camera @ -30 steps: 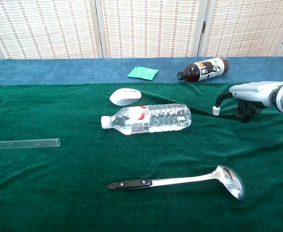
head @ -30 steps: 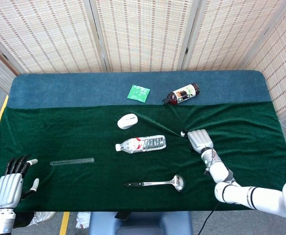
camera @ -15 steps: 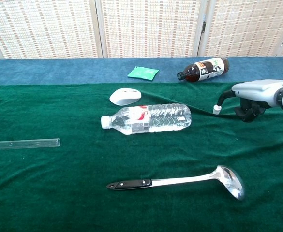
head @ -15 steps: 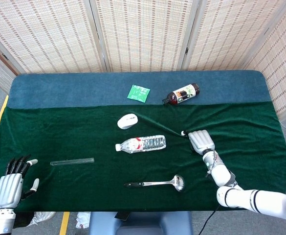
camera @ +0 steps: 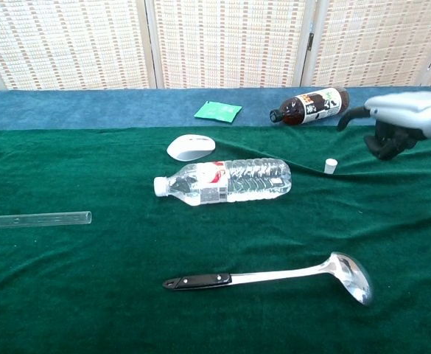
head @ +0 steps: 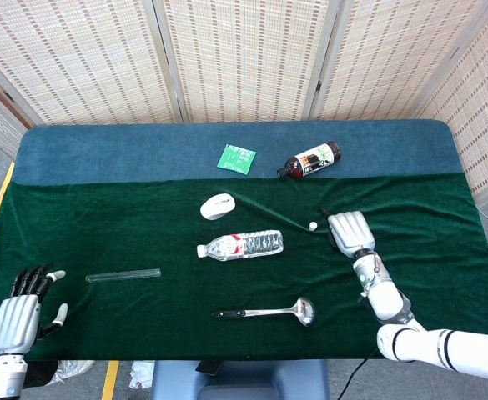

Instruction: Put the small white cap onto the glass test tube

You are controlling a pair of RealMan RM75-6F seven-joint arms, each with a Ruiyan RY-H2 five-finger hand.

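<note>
The small white cap [head: 313,225] [camera: 331,165] stands by itself on the green cloth, just right of the water bottle. My right hand [head: 349,232] [camera: 403,125] hovers above and to the right of the cap, holding nothing, index finger stretched toward it and other fingers bent downward. The glass test tube [head: 123,275] [camera: 34,219] lies flat far to the left. My left hand [head: 18,321] rests near the table's front left corner, fingers spread and empty, a short way from the tube's left end.
A clear water bottle [camera: 225,181] lies mid-table with a white mouse [camera: 191,147] behind it. A metal ladle [camera: 274,276] lies near the front. A dark bottle [camera: 309,105] and a green packet [camera: 218,110] sit on the blue strip at the back.
My right hand has let go of the cap and risen up and to the right. The cap stays on the cloth. The left hand has not moved.
</note>
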